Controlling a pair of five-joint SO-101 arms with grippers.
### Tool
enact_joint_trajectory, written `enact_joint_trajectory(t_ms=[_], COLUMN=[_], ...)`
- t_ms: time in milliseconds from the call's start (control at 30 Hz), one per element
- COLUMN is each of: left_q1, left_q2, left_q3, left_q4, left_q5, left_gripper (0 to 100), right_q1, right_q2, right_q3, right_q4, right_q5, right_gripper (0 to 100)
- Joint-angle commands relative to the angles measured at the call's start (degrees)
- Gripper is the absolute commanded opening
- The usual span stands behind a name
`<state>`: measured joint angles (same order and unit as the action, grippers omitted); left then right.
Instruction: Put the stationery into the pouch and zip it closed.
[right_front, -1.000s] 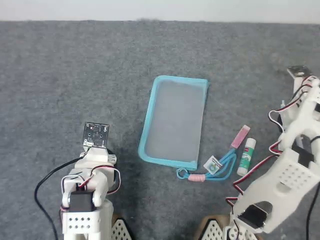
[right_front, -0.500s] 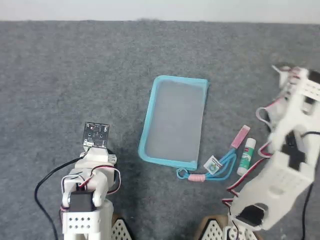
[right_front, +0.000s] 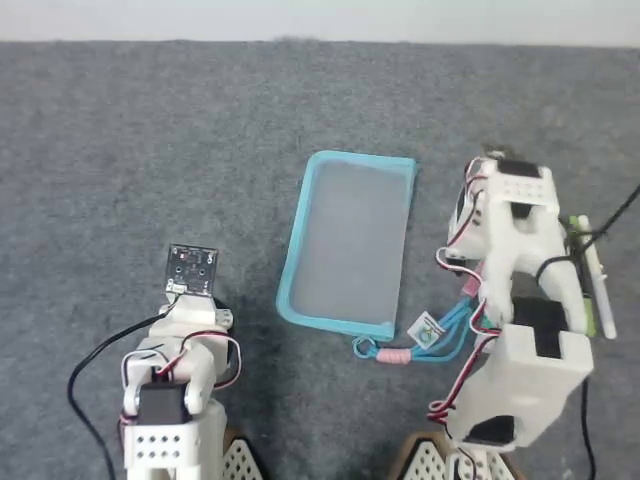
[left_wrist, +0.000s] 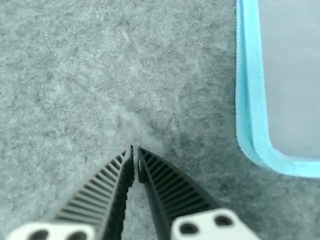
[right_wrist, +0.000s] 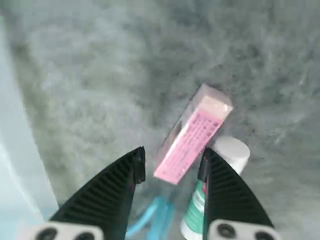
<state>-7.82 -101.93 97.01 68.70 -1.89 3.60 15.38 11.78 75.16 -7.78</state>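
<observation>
The pouch (right_front: 350, 240) lies flat in the middle of the grey felt, translucent with a light blue rim. A blue looped cord (right_front: 450, 330) with a small tag lies by its near right corner. My right arm (right_front: 510, 240) hangs over the spot to the right of the pouch. In the right wrist view, my right gripper (right_wrist: 172, 167) is open above a pink eraser (right_wrist: 192, 142), which lies between its fingers and apart from them. A white-capped glue stick (right_wrist: 215, 197) lies beside the eraser. My left gripper (left_wrist: 134, 152) is shut and empty over bare felt, left of the pouch rim (left_wrist: 247, 100).
Grey felt (right_front: 150, 130) covers the whole table, with open room to the left and behind the pouch. The left arm (right_front: 180, 350) sits at the near left. The pouch's edge (right_wrist: 15, 150) runs close beside the right gripper.
The right arm has swung in from the table's right edge toward the pouch and now covers the eraser and glue stick in the high view. The left arm has not moved.
</observation>
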Motion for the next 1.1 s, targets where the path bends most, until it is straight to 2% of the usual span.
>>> enact_joint_trajectory(t_ms=[0, 267, 500, 567, 900, 1067], left_q1=[0.0, 0.0, 0.0, 0.0, 0.0, 0.0], left_q2=[0.7, 0.7, 0.7, 0.7, 0.7, 0.7], left_q3=[-0.3, -0.3, -0.3, -0.3, -0.3, -0.3], left_q4=[0.4, 0.4, 0.4, 0.4, 0.4, 0.4], left_q5=[0.7, 0.7, 0.7, 0.7, 0.7, 0.7], left_gripper=[2, 2, 2, 2, 2, 2], right_q1=[-0.6, 1.9, 7.3, 10.4, 21.1, 21.1], right_q2=[-4.1, -0.5, 4.4, 2.8, 1.0, 5.5], right_q3=[0.9, 0.9, -1.0, -3.5, -20.0, -20.4], right_q4=[-3.1, -5.1, -7.4, -6.0, 2.4, 2.2], right_q5=[-2.8, -1.5, 5.5, 7.8, 37.9, 45.5], right_gripper=[18.0, 17.5, 0.5, 1.2, 0.6, 0.6])
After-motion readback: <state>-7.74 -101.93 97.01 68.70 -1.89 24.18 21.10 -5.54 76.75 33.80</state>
